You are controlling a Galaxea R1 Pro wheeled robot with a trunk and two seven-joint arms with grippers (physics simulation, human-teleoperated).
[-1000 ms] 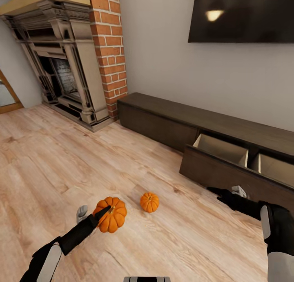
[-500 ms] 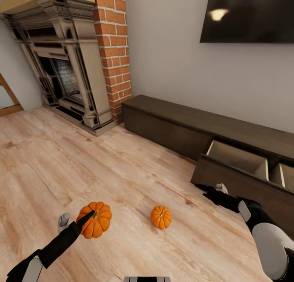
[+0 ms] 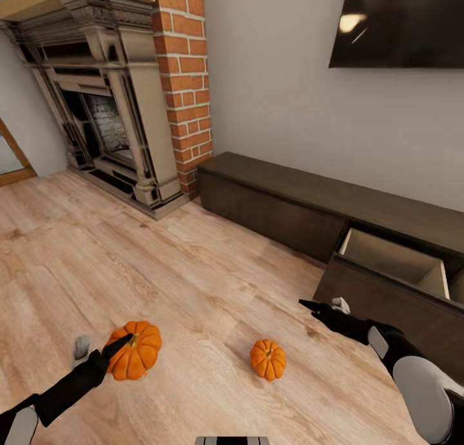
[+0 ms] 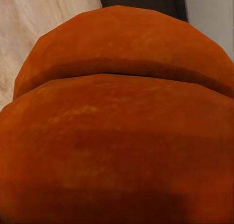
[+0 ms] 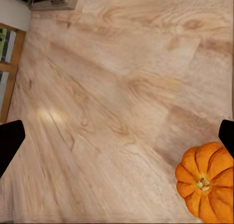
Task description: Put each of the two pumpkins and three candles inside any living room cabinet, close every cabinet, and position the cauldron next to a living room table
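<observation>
Now my left gripper (image 3: 103, 355) pinches one pumpkin (image 3: 134, 351) for the open cabinet (image 3: 361, 229); right gripper (image 3: 320, 308) spread, empty, off to the right of the floor pumpkin (image 3: 268, 359).

The light wood plank floor (image 3: 193, 284) carries one small orange pumpkin (image 3: 268, 359) and the long dark cabinet (image 3: 303, 207).

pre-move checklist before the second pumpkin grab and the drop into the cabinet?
1. Left gripper shut on the larger pumpkin: ok; the orange fills its wrist view.
2. Right gripper open and empty: ok; its fingers sit at the edges of its wrist view.
3. Smaller pumpkin free on the floor, upright: ok.
4. Right gripper lined up over the smaller pumpkin: not ok; it lies off to one corner of the wrist view.
5. Cabinet drawer open to receive: ok.
6. Candles, cauldron located: cannot tell.
</observation>
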